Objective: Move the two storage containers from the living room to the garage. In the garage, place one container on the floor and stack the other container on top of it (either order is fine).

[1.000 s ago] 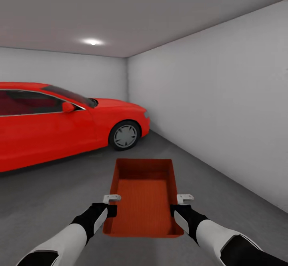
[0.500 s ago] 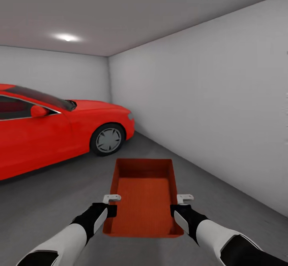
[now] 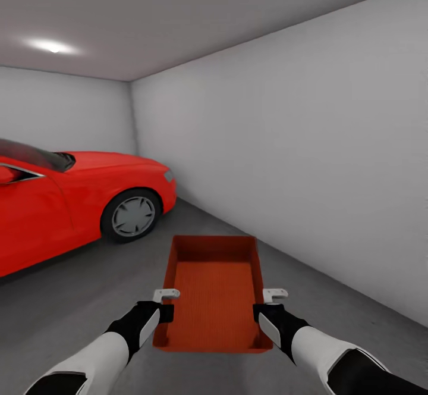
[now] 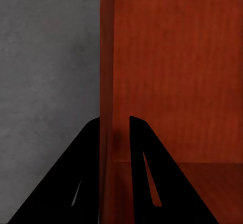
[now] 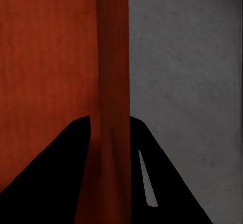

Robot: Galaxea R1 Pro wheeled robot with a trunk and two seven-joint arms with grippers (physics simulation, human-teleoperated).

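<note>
An orange-red ribbed open-top storage container (image 3: pixel 214 291) hangs between both arms above the grey concrete floor (image 3: pixel 71 300). The left gripper (image 4: pixel 115 128) and right gripper (image 5: pixel 110 125) each pinch a thin side wall. Uneven lowering could let one wall slip free, tipping it.

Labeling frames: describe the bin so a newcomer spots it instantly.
In the garage, right of the red car, look low and centre above the grey floor. The bin hangs between both arms: orange-red, open-topped, ribbed inside, a side wall pinched by each end effector.

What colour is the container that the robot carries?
Orange-red, with a finely ribbed bottom; the storage container shows best in the head view.
</note>
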